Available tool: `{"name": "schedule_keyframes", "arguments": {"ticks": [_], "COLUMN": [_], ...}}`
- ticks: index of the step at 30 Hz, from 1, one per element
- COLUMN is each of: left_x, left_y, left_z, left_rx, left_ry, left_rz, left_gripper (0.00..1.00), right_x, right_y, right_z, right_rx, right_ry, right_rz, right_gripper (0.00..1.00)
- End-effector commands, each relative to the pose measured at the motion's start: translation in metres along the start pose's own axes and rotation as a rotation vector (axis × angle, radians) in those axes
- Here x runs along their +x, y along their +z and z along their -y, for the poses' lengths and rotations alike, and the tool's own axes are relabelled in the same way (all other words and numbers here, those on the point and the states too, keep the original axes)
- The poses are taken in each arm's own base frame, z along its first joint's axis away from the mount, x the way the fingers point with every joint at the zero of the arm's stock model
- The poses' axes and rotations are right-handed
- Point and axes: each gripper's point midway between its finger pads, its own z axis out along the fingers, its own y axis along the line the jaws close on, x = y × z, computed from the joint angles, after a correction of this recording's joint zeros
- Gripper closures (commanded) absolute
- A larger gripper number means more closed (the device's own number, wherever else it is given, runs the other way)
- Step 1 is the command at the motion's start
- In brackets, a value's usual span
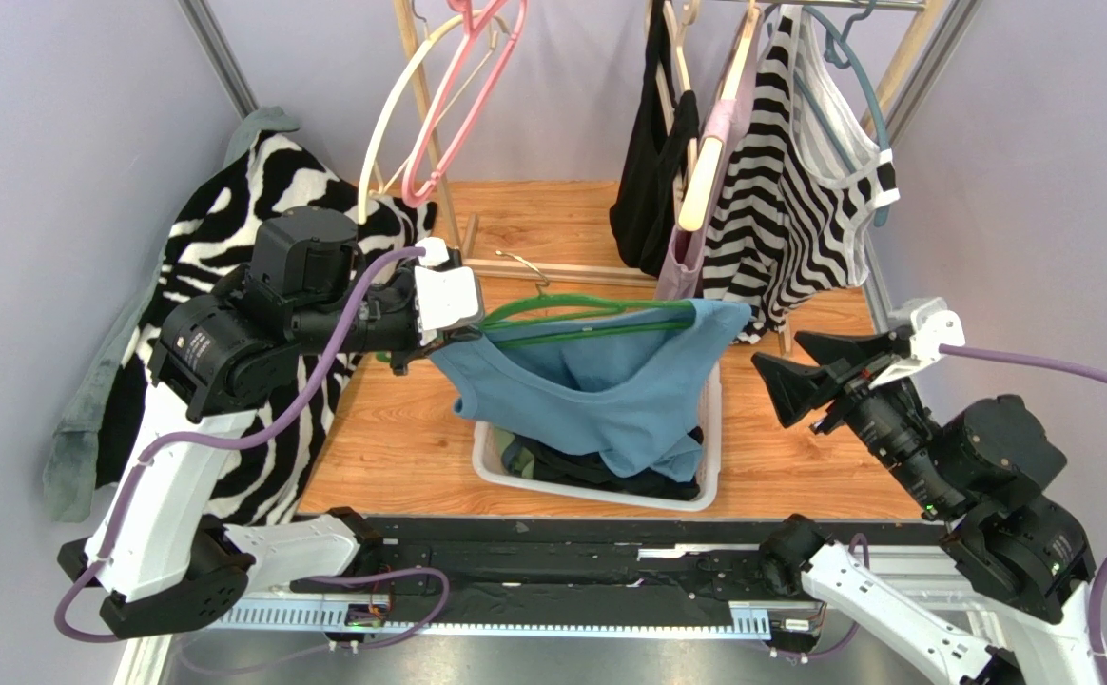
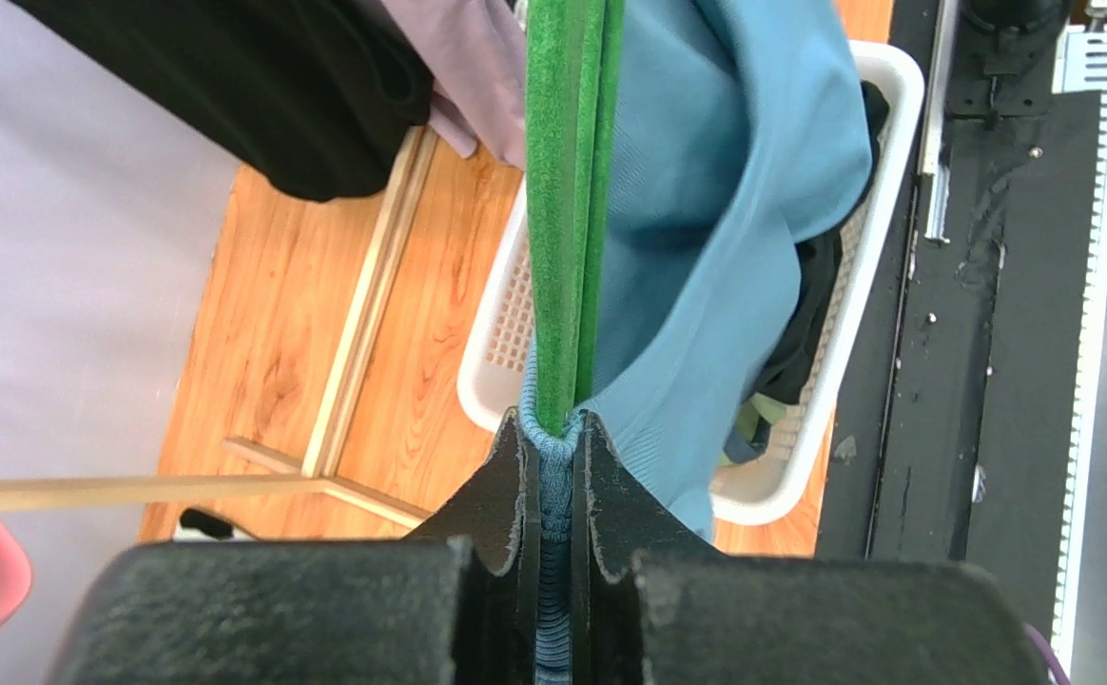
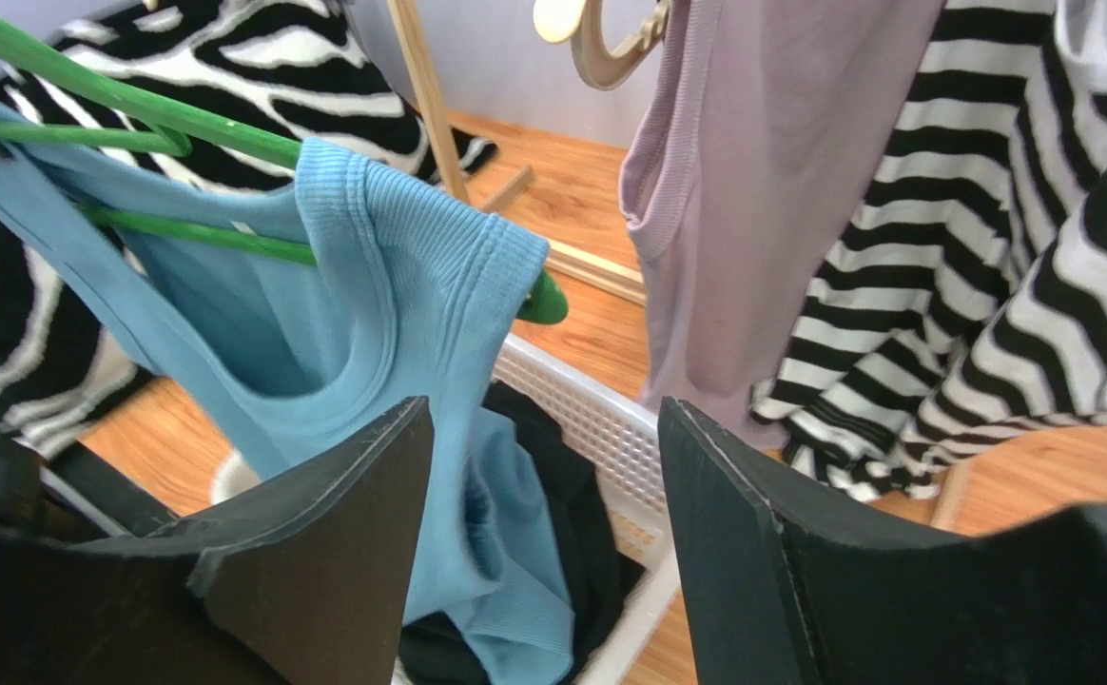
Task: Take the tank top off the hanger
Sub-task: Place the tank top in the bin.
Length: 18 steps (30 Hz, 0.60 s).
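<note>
Overhead view, centre of frame: blue tank top hangs on green hanger, body sagging into the white basket below it on the wooden surface.

Left end effector: pressed together, pinching the tank top's ribbed strap at the hanger's left end. Green bar emerges right at the fingertips; cannot tell whether it is also in the pinch.

Right end effector: spread wide, holding nothing. It sits at right of the overhead frame, near the garment's right edge but apart from it.

Right wrist view: the other strap is looped over the hanger's right arm, green tip poking out beyond it.

Progress, as I judge it: early. One side is gripped and neither strap is off yet. Left to do: slip both straps off and free the garment.
</note>
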Motion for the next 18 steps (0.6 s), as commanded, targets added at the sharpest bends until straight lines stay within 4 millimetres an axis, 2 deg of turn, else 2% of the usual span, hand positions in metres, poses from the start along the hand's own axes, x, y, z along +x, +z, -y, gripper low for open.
{"name": "schedule_keyframes", "arguments": {"ticks": [1, 2, 6, 10, 12, 18], "left_x": [-0.021, -0.022, -0.025, -0.021, -0.021, -0.021], "left_y": [-0.004, -0.005, -0.009, -0.011, -0.012, -0.013], "left_z": [-0.009, -0.008, -0.005, -0.003, -0.002, 0.000], "left_rx": [-0.048, -0.048, -0.042, -0.040, -0.040, -0.038], "left_ry": [0.003, 0.004, 0.008, 0.011, 0.015, 0.020], "left_rz": [0.079, 0.084, 0.096, 0.088, 0.088, 0.093], "left_gripper": [1.00, 1.00, 1.00, 1.00, 1.00, 1.00], "right_x": [0.010, 0.022, 0.036, 0.028, 0.022, 0.014], "right_y": [0.009, 0.014, 0.030, 0.038, 0.038, 0.044], "right_z": [-0.010, -0.013, -0.032, -0.037, -0.045, -0.052], "right_rx": [-0.020, -0.032, -0.118, -0.140, -0.186, -0.219], "right_ry": [0.155, 0.185, 0.239, 0.261, 0.272, 0.311], "right_rz": [0.015, -0.013, -0.023, 0.020, 0.038, 0.063], "right_gripper": [0.42, 0.45, 0.51, 0.60, 0.63, 0.69]}}
